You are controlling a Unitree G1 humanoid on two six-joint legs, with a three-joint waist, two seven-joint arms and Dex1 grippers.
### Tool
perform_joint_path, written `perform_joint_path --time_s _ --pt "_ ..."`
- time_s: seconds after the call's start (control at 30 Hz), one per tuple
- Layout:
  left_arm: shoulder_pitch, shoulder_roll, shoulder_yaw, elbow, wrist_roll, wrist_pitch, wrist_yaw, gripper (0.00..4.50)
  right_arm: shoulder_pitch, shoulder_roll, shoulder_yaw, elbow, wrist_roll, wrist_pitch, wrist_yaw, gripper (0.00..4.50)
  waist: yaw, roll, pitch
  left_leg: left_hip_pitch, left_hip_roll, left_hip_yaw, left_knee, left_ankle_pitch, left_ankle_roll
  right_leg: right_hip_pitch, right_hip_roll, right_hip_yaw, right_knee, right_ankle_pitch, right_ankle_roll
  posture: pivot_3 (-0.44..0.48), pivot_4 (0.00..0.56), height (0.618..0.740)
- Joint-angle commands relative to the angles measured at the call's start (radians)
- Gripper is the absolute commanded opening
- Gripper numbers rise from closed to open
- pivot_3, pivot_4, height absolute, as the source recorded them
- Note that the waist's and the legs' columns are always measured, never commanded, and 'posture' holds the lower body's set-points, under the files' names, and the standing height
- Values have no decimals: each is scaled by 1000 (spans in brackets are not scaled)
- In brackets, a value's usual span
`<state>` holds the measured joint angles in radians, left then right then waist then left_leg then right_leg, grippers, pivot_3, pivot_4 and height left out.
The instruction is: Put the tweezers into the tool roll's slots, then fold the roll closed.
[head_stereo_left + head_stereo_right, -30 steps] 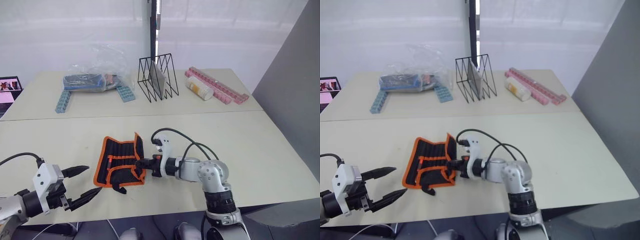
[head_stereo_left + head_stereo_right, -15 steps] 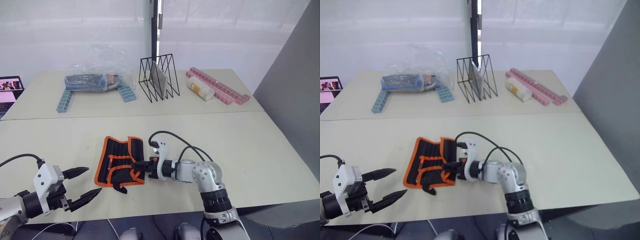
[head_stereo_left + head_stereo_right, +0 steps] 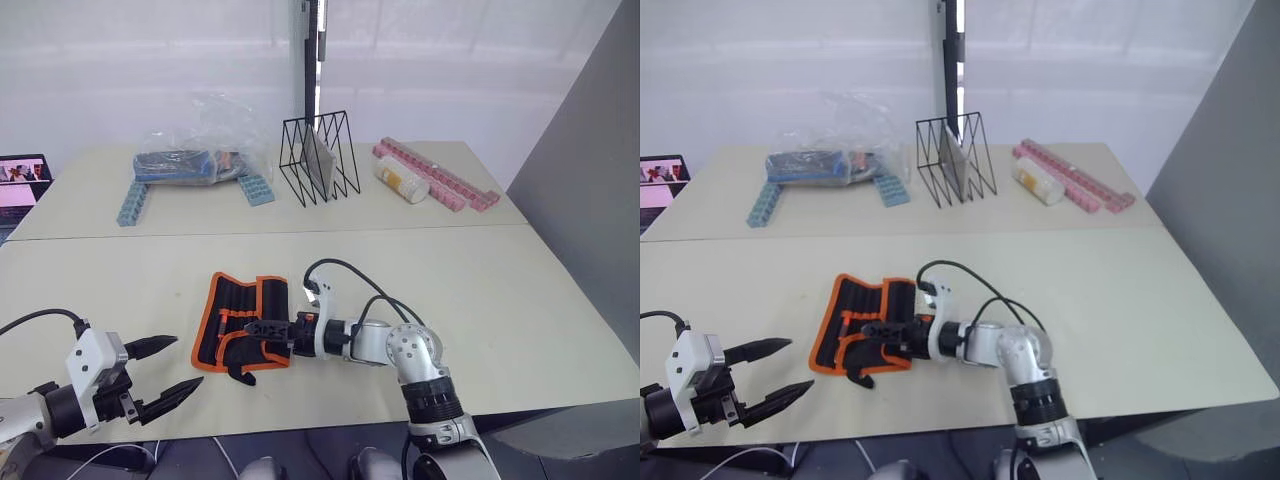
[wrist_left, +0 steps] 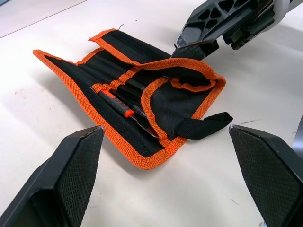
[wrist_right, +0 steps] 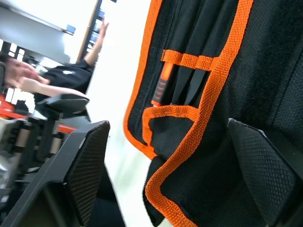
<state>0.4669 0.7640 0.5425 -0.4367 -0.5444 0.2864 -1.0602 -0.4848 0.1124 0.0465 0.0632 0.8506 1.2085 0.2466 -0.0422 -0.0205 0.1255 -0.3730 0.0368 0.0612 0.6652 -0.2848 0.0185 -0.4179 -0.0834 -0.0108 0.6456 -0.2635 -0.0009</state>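
Note:
The tool roll, black fabric with orange trim, lies on the near table with its right side folded over the middle. Its black strap sticks out toward the front edge. Dark tweezers sit in the slots beside an orange-marked tool. My right gripper is open, its fingers spread over the folded flap, one fingertip resting on the flap's edge. My left gripper is open and empty, low over the table to the front left of the roll.
On the far table stand a black wire rack, a plastic bag of items, blue pill boxes, pink pill boxes and a white bottle. A grey panel rises at the right. A person sits in the background.
My right gripper has gone from shut on the roll's right edge to open and has pushed left over the flap, which now lies flatter. The left gripper has stayed put.

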Motion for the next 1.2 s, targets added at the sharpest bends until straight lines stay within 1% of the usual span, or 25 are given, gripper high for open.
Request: perform_joint_path --time_s 0.03,0.1,0.17,0.3,0.4,0.6,0.8,0.9,1.2 --pt "-1 14 16 -14 2 -10 -2 4500 18 28 -10 86 -30 18 -17 4280 -1 0 0 0 0 0 0 0 0 0 0 0 0 0 0 0 150 737" --pt "2 14 17 -14 3 -9 -2 4500 9 48 -68 145 -1 31 -29 4280 0 0 0 0 0 0 -1 0 0 0 -1 0 0 0 0 0 150 737" --pt "6 12 19 -15 5 -11 -2 4500 4 53 -95 187 20 39 -32 4280 1 1 -1 1 0 0 -1 0 0 1 -2 0 0 0 0 0 150 737" --pt "12 12 21 -17 6 -13 -3 4500 0 39 -107 251 56 52 -19 4280 0 3 -5 3 0 0 -3 0 0 3 -5 0 -2 0 0 0 150 737" --pt "15 15 26 -16 6 -14 -5 4500 6 1 -56 249 26 48 9 4280 -3 5 -6 5 0 0 -5 0 0 4 -5 0 -3 0 0 0 150 737" --pt "22 16 36 -19 6 -13 -8 4500 21 -46 18 159 -25 -6 49 4280 -18 5 -7 3 0 0 -7 0 0 0 -5 0 -3 -1 -1 0 150 737" --pt "28 17 38 -22 5 -13 -11 4500 49 -78 82 69 -74 -111 142 4280 -20 5 -7 0 0 0 -8 0 0 -2 -6 0 -3 -1 -1 0 150 737" --pt "25 21 37 -22 5 -10 -13 4500 74 -124 162 28 -126 -189 233 4280 -20 5 -7 0 0 0 -7 0 0 -2 -6 0 -4 -1 -1 0 150 737" --pt "25 27 33 -23 7 -7 -16 4500 58 -177 183 22 -141 -211 366 4280 -17 5 -7 -2 0 0 -8 0 0 -4 -6 -1 -4 -1 -1 0 150 737"
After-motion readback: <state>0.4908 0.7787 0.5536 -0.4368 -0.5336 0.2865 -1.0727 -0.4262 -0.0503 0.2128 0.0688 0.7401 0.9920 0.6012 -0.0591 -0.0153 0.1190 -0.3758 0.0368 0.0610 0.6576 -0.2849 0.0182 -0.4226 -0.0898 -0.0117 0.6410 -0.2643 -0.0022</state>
